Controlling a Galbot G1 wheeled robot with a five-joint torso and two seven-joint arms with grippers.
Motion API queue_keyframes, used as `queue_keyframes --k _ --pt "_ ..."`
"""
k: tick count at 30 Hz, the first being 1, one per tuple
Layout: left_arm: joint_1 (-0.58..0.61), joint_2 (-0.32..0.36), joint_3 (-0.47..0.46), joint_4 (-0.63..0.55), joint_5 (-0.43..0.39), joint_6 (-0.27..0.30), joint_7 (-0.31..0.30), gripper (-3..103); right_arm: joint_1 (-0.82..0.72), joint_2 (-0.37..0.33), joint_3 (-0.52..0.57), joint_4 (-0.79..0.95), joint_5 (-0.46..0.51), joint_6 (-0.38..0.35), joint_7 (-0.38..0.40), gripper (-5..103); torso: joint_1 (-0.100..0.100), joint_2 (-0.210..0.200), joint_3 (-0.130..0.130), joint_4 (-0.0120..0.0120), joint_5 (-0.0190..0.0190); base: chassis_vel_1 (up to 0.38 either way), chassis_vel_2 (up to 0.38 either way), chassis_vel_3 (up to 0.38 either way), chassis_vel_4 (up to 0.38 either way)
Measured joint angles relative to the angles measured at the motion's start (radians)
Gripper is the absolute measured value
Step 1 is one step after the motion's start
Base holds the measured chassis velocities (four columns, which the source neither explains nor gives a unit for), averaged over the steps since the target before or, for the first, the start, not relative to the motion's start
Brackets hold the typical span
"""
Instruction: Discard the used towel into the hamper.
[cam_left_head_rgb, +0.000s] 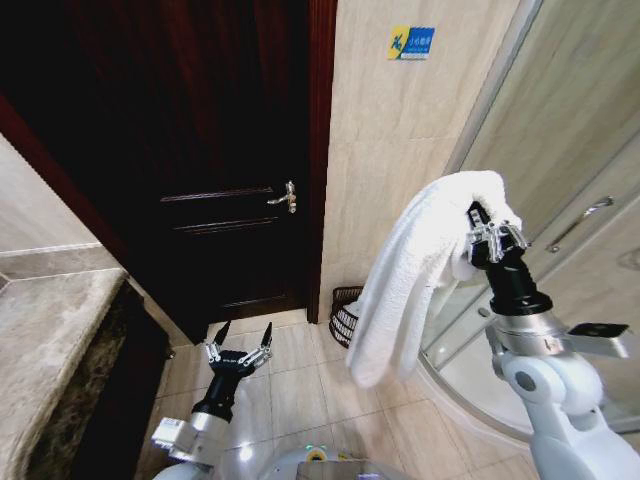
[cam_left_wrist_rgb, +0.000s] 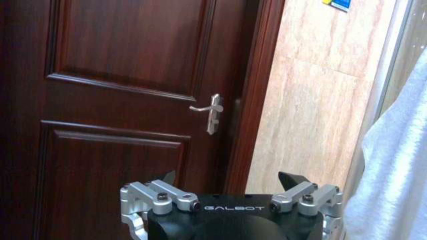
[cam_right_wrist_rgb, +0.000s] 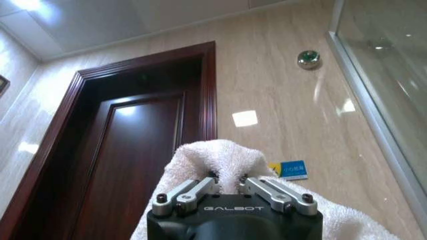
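- Beige tiled walls, a dark wooden door (cam_left_head_rgb: 230, 180) with a lever handle (cam_left_head_rgb: 284, 197) and a glass shower screen (cam_left_head_rgb: 590, 170) enclose this bathroom; a stone counter (cam_left_head_rgb: 50, 330) runs along the robot's left.
- Right tool (cam_left_head_rgb: 478, 238) is raised high, clenched on a white towel (cam_left_head_rgb: 420, 270), which drapes over it and hangs down in a long fold.
- From the right wrist, the towel (cam_right_wrist_rgb: 220, 155) bunches between the closed fingers (cam_right_wrist_rgb: 193, 192).
- Left tool (cam_left_head_rgb: 239, 350) sits low over the floor tiles, released, jaws spread and holding nothing; its wrist view faces the door (cam_left_wrist_rgb: 120, 100) with the towel's edge (cam_left_wrist_rgb: 393, 165) at one side.
- Hamper (cam_left_head_rgb: 343, 312) stands on the floor at the foot of the wall beside the door frame, partly hidden behind the hanging towel.
- Judgement: the towel is carried but not yet over the hamper.
- Risks: the long trailing end could land outside the small rim or catch on the ribs; letting go too high could let it drift onto the floor; the hidden hamper makes aiming harder.
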Motion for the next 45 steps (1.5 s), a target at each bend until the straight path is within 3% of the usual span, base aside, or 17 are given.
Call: queue_keyframes --k 12,37,45 --pt "0.000 0.000 0.000 0.000 0.000 0.000 0.000 100 -0.001 -0.006 0.010 0.000 0.003 0.000 -0.004 8 -0.003 -0.008 -0.004 0.0000 0.0000 0.000 0.000 0.000 0.000" --pt "0.000 0.000 0.000 0.000 0.000 0.000 0.000 100 -0.009 -0.006 0.037 -0.010 0.015 0.008 -0.019 8 -0.076 -0.163 -0.087 0.0000 0.0000 0.000 0.000 0.000 0.000" --pt "0.000 0.000 0.000 0.000 0.000 0.000 0.000 100 -0.012 -0.008 0.050 -0.007 0.029 -0.016 -0.024 8 -0.083 -0.175 -0.092 0.0000 0.0000 0.000 0.000 0.000 0.000"
